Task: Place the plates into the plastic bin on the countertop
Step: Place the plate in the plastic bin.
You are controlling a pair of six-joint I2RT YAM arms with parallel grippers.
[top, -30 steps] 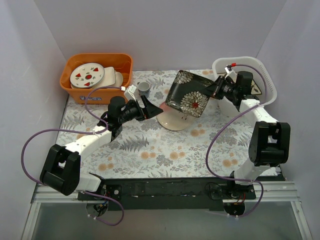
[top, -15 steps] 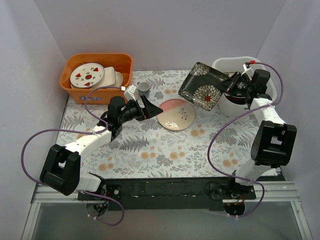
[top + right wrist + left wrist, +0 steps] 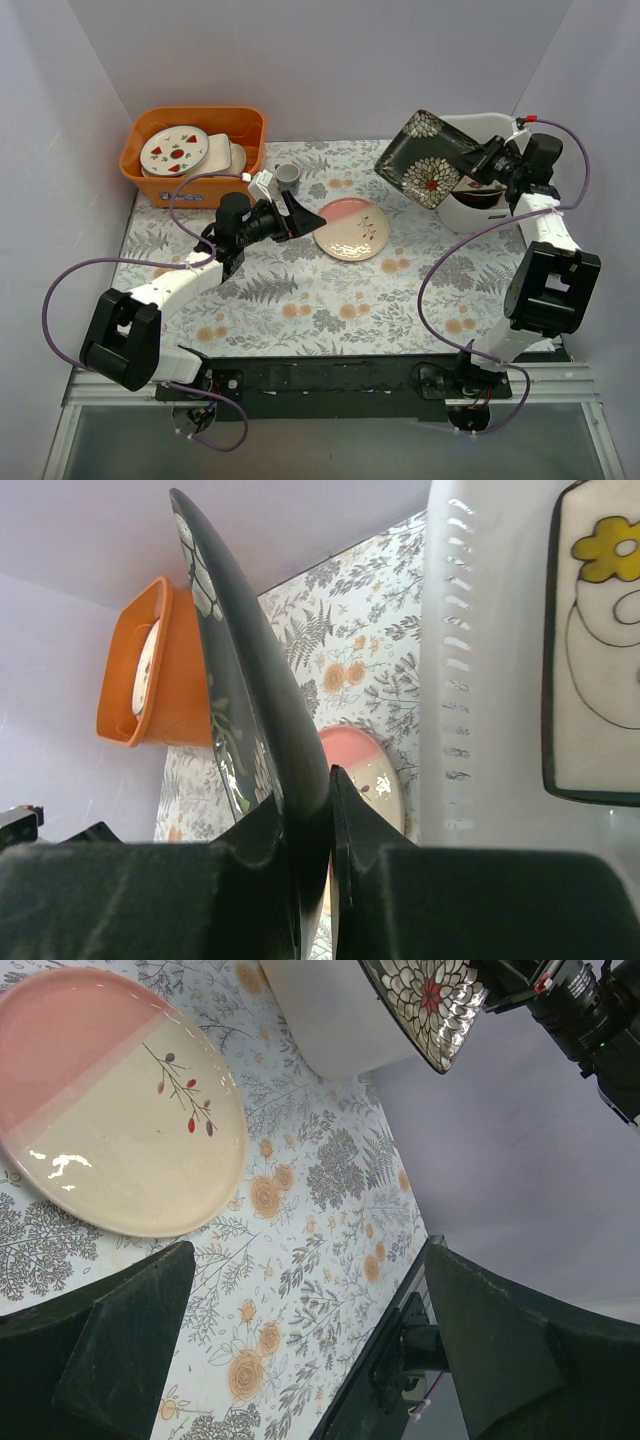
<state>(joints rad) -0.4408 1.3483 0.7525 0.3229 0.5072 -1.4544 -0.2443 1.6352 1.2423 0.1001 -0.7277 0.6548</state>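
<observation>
My right gripper (image 3: 484, 166) is shut on the edge of the black square chrysanthemum plate (image 3: 428, 158) and holds it tilted in the air over the left rim of the white plastic bin (image 3: 462, 213). The right wrist view shows this plate (image 3: 240, 660) edge-on between my fingers (image 3: 325, 820), beside the bin's slotted wall (image 3: 470, 680). A cream square plate with a yellow flower (image 3: 600, 660) lies inside the bin. The pink round plate (image 3: 352, 228) lies on the countertop (image 3: 300, 300). My left gripper (image 3: 300, 214) is open and empty just left of it; the left wrist view shows the pink plate (image 3: 110, 1100) beyond my open fingers (image 3: 310, 1350).
An orange bin (image 3: 190, 140) at the back left holds white round plates with red and green marks (image 3: 173, 148). A small grey cup (image 3: 288, 175) stands behind my left gripper. Walls close in the left, back and right sides.
My right arm has carried the black plate up and to the right, from above the pink plate to over the white bin's rim. My left arm has not moved.
</observation>
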